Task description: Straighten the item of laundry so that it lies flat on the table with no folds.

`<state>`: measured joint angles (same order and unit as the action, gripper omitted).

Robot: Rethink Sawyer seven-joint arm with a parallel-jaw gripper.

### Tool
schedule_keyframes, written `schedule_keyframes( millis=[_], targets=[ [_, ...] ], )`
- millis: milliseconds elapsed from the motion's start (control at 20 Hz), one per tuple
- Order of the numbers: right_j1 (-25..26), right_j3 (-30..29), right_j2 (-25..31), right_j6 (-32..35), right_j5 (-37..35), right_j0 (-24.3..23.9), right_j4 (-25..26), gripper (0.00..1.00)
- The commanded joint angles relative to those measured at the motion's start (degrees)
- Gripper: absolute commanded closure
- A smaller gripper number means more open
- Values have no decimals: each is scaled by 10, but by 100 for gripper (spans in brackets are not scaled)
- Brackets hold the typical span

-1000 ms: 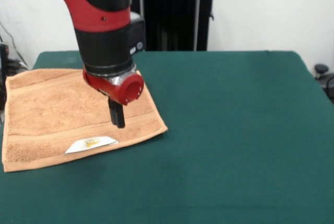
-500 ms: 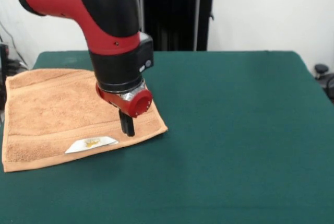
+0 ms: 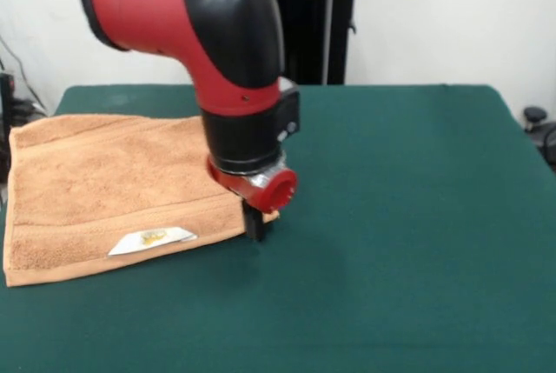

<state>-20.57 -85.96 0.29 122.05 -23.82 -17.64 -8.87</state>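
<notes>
Towel (image 3: 104,186): orange-tan terry cloth, lying on the left part of the table, its left edge close to the table's left border.
Towel surface: spread out in one roughly square sheet; woven border bands run along the far and near edges; no large fold shows, though the right near corner is hidden behind the gripper.
Label (image 3: 153,239): small and white with a yellow mark, lying on the near border band (slightly tilted).
Gripper (image 3: 254,226): dark tips pointing down at the towel's right near corner, right at the cloth's edge and close to the table surface.
Jaw state: cannot be told; the tips read as one dark block, and whether they have hold of the corner is not visible.
Wrist (image 3: 261,186): red collar with a round cap, directly above the tips, covering part of the towel's right edge.
Arm (image 3: 200,25): red and black, reaching down from the upper left.
Table (image 3: 400,216): dark green cloth surface, bare to the right of the towel.
</notes>
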Motion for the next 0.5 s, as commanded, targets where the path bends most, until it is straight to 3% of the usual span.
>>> schedule_keyframes(
  millis=[50,250,500],
  targets=[
    [58,-27,14,184,38,54,-72,100],
    [106,15,7,179,63,68,-103,100],
    [97,1,0,159,60,73,-117,100]
  ],
)
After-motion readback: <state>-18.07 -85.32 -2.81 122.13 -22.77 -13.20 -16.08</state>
